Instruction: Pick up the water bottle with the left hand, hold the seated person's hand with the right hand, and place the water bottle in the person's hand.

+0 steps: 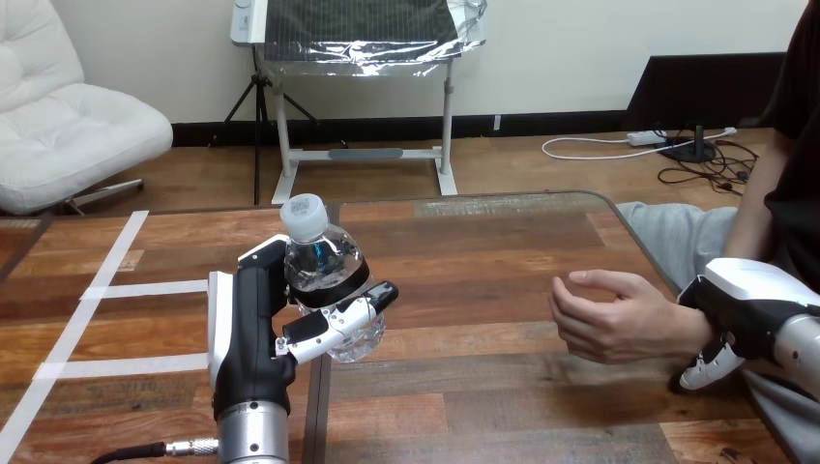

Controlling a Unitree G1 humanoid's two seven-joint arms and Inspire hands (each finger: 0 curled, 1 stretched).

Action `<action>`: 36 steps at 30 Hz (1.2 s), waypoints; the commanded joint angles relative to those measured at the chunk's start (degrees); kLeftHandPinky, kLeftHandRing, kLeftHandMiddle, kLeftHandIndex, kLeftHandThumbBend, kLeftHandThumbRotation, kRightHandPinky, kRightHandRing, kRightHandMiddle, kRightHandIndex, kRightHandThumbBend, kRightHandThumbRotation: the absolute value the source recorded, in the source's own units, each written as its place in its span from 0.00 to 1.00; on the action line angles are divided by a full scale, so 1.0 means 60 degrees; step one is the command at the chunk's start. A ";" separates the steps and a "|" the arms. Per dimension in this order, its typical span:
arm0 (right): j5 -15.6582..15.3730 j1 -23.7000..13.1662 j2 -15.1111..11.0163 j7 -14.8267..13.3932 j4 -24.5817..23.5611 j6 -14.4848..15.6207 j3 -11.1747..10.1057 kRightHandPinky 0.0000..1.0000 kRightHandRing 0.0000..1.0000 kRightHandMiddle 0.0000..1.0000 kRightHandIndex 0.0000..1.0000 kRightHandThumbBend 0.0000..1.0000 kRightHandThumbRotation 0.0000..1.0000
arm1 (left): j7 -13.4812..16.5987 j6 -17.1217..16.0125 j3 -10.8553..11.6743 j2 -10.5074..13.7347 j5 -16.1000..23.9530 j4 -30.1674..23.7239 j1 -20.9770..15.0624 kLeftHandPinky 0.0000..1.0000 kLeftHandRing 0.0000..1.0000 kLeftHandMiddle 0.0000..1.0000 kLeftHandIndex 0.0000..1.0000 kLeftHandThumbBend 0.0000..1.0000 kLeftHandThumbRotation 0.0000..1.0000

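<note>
Water bottle (324, 266): standing upright in the robot's left-hand grasp, over the left-centre part of the table; clear, with a dark label band and a white cap (305, 215) pointing up.
Left hand (253, 319): rising from the near edge, palm facing right; its fingers (338, 319) are curling round the bottle's lower body from the near side, clamping it against the palm.
Person's hand (609, 314): hanging over the right part of the table, well apart from the bottle; palm turned toward the left, fingers loosely bending, holding nothing.
Right hand (745, 285): coming in from the right edge and wrapping the person's wrist (688, 327); its white shell is lying over the wrist while a finger (711, 367) is curling underneath.
Table (483, 387): wooden planks, with white tape strips (145, 288) running across its left part, to the left of the bottle.
</note>
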 commanded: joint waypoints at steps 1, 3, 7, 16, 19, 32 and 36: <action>0.0136 -0.0449 0.0211 -0.0173 0.0116 -0.0166 0.0043 0.19 0.28 0.39 0.42 0.68 0.00 | 0.0071 -0.0240 0.0047 0.0021 0.0103 -0.0505 -0.0573 0.37 0.41 0.45 0.44 0.71 0.00; 0.0094 -0.0454 0.0208 -0.0208 0.0121 -0.0155 0.0067 0.19 0.28 0.39 0.42 0.68 0.00 | 0.0054 -0.0259 0.0053 0.0027 0.0076 -0.0495 -0.0579 0.37 0.41 0.45 0.44 0.71 0.00; 0.0068 -0.0454 0.0204 -0.0223 0.0109 -0.0127 0.0072 0.20 0.28 0.40 0.42 0.68 0.00 | 0.0033 -0.0266 0.0062 0.0024 0.0034 -0.0484 -0.0589 0.37 0.41 0.45 0.44 0.71 0.00; 0.0208 -0.0483 0.0235 -0.0345 0.0214 -0.0172 -0.0075 0.17 0.26 0.37 0.38 0.68 0.00 | 0.0061 -0.0235 0.0066 0.0035 0.0081 -0.0470 -0.0635 0.37 0.42 0.45 0.44 0.71 0.00; 0.0331 -0.0482 0.0258 -0.0452 0.0233 -0.0195 -0.0190 0.15 0.24 0.33 0.35 0.68 0.00 | 0.0062 -0.0197 0.0068 0.0036 0.0096 -0.0457 -0.0673 0.37 0.42 0.45 0.44 0.71 0.00; 0.0462 -0.0511 0.0121 -0.0622 0.0230 -0.0401 -0.0132 0.13 0.21 0.30 0.31 0.69 0.00 | 0.0027 -0.0108 0.0042 0.0030 0.0109 -0.0422 -0.0728 0.37 0.41 0.45 0.44 0.71 0.00; 0.0527 -0.0503 0.0088 -0.0679 0.0239 -0.0575 -0.0160 0.13 0.21 0.30 0.31 0.70 0.00 | 0.0041 -0.0160 0.0032 0.0061 0.0153 -0.0373 -0.0755 0.37 0.41 0.45 0.44 0.71 0.00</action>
